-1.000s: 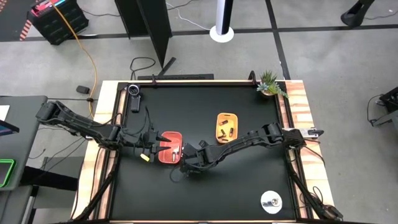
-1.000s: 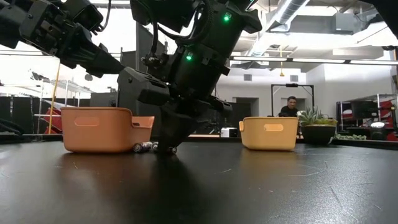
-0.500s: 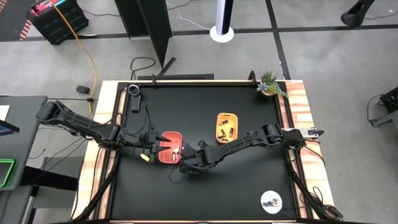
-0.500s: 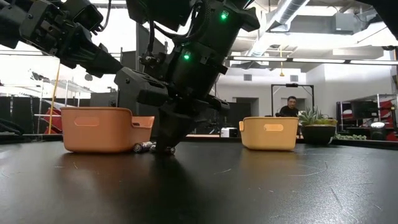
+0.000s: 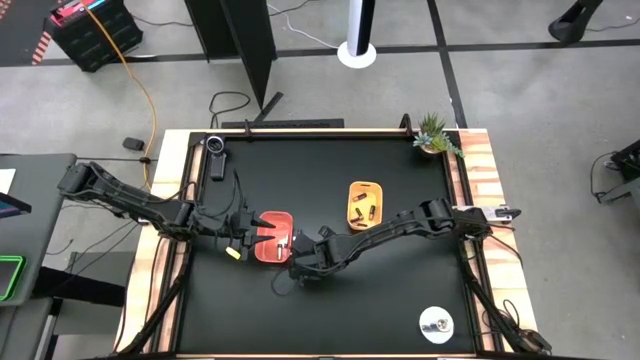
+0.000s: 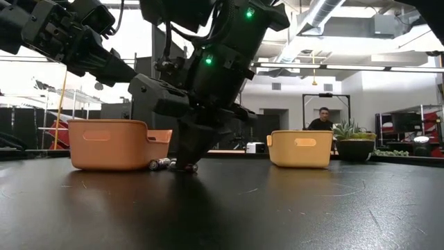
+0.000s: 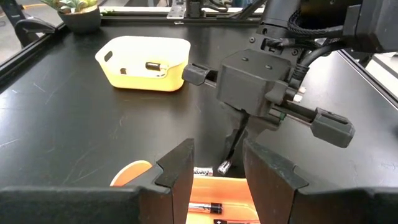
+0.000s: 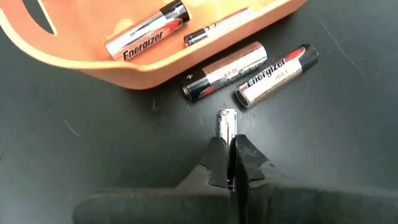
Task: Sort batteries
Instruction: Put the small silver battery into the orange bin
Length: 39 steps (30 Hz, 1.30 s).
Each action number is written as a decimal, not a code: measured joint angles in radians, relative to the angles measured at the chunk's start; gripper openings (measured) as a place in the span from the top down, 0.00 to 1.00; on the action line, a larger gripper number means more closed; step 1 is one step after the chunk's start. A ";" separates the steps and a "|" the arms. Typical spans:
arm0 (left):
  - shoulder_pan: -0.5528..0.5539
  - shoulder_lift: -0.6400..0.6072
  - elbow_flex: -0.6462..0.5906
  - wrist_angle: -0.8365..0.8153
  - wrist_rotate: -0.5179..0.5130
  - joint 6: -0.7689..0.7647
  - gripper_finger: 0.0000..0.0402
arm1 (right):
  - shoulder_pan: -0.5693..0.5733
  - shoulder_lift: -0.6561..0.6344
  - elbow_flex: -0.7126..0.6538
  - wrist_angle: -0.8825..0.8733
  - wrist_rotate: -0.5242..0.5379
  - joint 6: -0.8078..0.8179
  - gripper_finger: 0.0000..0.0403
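While the right pincer (image 8: 231, 163) grips 1 battery (image 8: 226, 124): 2 batteries (image 8: 252, 74) loose beside the orange tray (image 8: 155, 59), left pincer (image 7: 216, 168) parted.

Orange tray (image 5: 272, 237) left of centre on black table (image 5: 400, 300); yellow tray (image 5: 364, 202) farther back. Potted plant (image 5: 434, 135) at far right corner; silver disc (image 5: 436, 323) near right front edge.
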<state>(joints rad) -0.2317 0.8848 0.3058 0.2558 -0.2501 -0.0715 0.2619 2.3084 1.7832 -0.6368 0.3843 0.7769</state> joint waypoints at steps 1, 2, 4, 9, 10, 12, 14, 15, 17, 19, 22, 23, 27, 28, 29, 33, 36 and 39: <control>0.000 0.000 0.000 0.000 0.000 0.000 0.67 | 0.000 -0.001 0.000 0.000 0.000 0.000 0.99; 0.000 0.000 0.000 0.000 0.000 0.000 0.67 | 0.000 -0.001 0.000 0.001 0.001 0.000 0.99; 0.000 0.000 0.000 0.000 0.000 0.000 0.67 | 0.000 -0.016 0.000 -0.004 0.011 -0.005 1.00; 0.000 0.000 0.000 -0.004 0.000 0.000 0.67 | 0.000 -0.026 0.001 -0.026 0.008 -0.017 1.00; 0.000 0.000 0.000 -0.004 0.000 0.000 0.67 | 0.000 -0.029 0.000 -0.023 0.008 -0.018 1.00; 0.000 0.000 0.000 -0.005 0.000 0.000 0.67 | 0.000 -0.037 0.002 -0.011 0.003 -0.034 1.00; 0.000 0.000 0.000 -0.005 0.000 0.000 0.67 | 0.006 -0.038 0.002 0.015 -0.020 -0.071 0.99; 0.000 0.000 0.000 -0.005 0.000 0.001 0.67 | 0.010 -0.038 0.002 0.040 -0.034 -0.087 0.98; 0.000 0.000 0.000 -0.004 0.000 0.003 0.67 | 0.022 -0.038 0.002 0.093 -0.063 -0.109 0.93; 0.000 0.000 0.000 -0.005 0.000 0.003 0.67 | 0.034 -0.038 0.002 0.172 -0.094 -0.148 0.86; 0.000 0.000 0.000 -0.004 0.000 0.003 0.67 | 0.056 -0.033 0.002 0.248 -0.117 -0.194 0.70; 0.000 0.000 0.000 -0.004 0.000 0.003 0.67 | 0.062 -0.032 0.003 0.256 -0.121 -0.205 0.64; 0.000 0.000 0.000 -0.003 0.000 0.004 0.67 | 0.078 -0.010 0.003 0.271 -0.124 -0.210 0.39; 0.000 0.000 0.000 -0.003 0.000 0.004 0.67 | 0.081 -0.003 0.003 0.273 -0.124 -0.210 0.34; 0.000 0.000 0.000 -0.003 0.000 0.004 0.67 | 0.081 0.007 0.002 0.274 -0.124 -0.209 0.29; 0.000 0.000 0.000 -0.002 0.000 -0.008 0.67 | 0.095 0.077 0.037 0.296 -0.110 -0.206 0.17; -0.001 0.000 0.000 -0.003 0.000 -0.021 0.67 | 0.101 0.131 0.107 0.300 -0.079 -0.214 0.14; -0.002 0.000 0.000 -0.003 0.001 -0.032 0.67 | 0.110 0.183 0.197 0.204 -0.030 -0.222 0.15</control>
<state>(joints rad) -0.2334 0.8848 0.3058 0.2530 -0.2493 -0.1033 0.3717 2.4916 1.9801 -0.4325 0.3548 0.5546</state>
